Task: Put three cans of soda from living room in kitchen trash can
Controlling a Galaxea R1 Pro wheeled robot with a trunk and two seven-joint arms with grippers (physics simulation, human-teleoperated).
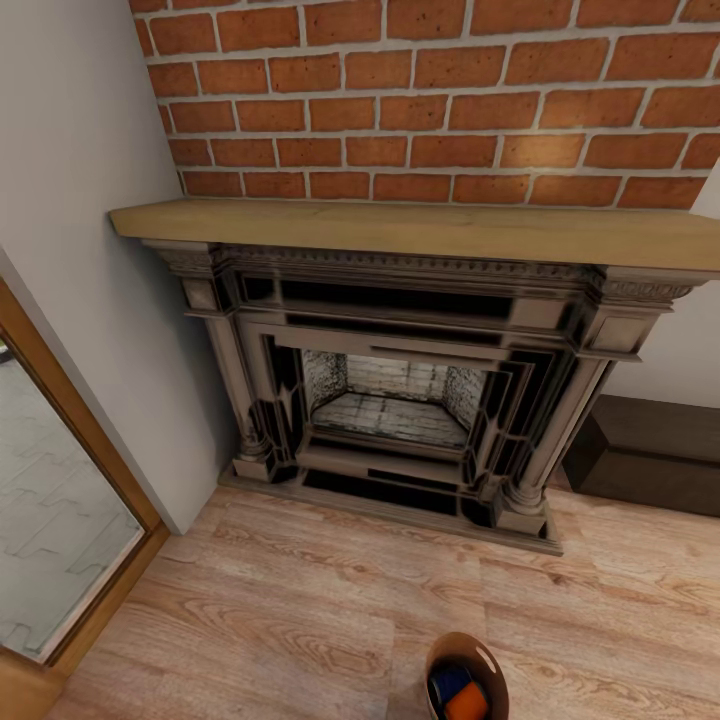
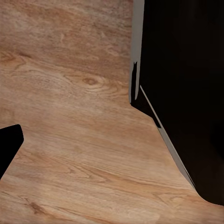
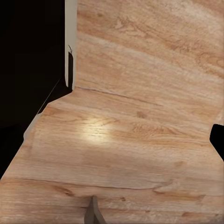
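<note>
The trash can (image 1: 466, 655) already holds a blue and an orange can, could tip while rolling; can't tell either tool's state

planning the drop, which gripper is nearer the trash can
Right, likely: the trash can sits right of centre at the head view's lower edge, the right arm's side. Both wrist cameras face wood floor, so exact distances cannot be told.
</note>
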